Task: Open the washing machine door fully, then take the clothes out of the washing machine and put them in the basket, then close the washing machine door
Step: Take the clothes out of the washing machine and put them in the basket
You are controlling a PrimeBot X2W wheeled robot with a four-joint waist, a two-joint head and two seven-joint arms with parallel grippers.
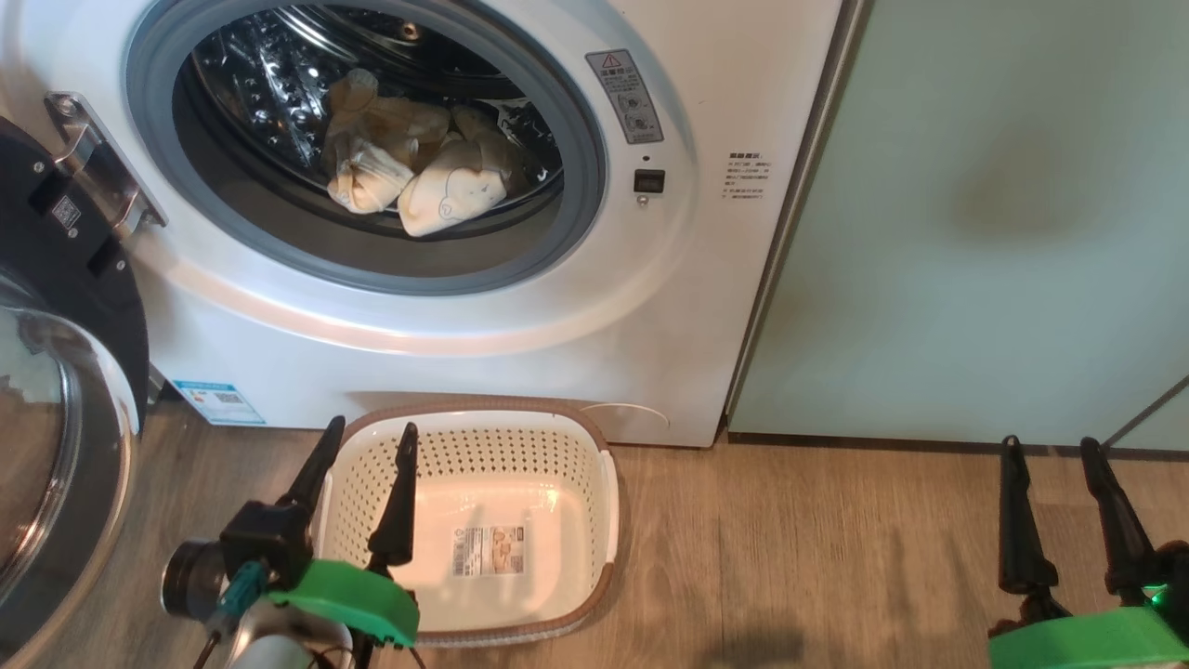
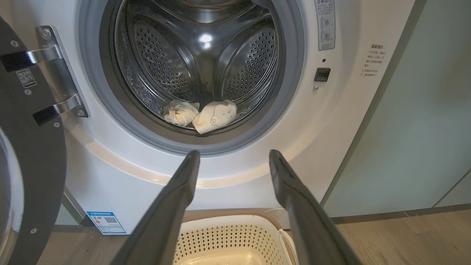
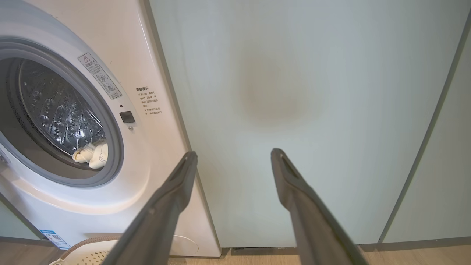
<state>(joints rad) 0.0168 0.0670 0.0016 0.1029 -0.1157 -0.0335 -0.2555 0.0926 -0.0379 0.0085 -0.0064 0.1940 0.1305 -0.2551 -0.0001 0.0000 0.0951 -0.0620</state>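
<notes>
Wood-look floor (image 1: 836, 557) runs along the foot of a white washing machine (image 1: 520, 353), with a pale green cabinet panel (image 1: 975, 232) standing just beside it on the right.

The washing machine door (image 1: 65, 372) is swung open to the left on its metal hinge (image 1: 102, 177), so its black rim and glass bowl face the room. Behind the grey gasket (image 1: 576, 204) the steel drum (image 1: 260, 74) is open to view. The clothes (image 1: 418, 167) lie bunched at the bottom of the drum, pale yellow with faint printed lines. A blue-and-white sticker (image 1: 218, 401) sits low on the machine's front, near the door.

The basket (image 1: 483, 427) stands on the floor just in front of the machine, its far rim close to the base. A label (image 1: 488, 550) shows on its bare bottom.

The left claw (image 1: 372, 426) hangs over the basket's left side, its fingers spread wide and pointing toward the machine's opening. The right claw (image 1: 1050, 443) is at the lower right above the floor. It faces the cabinet panel with its fingers equally wide, well apart from the basket and the drum.
</notes>
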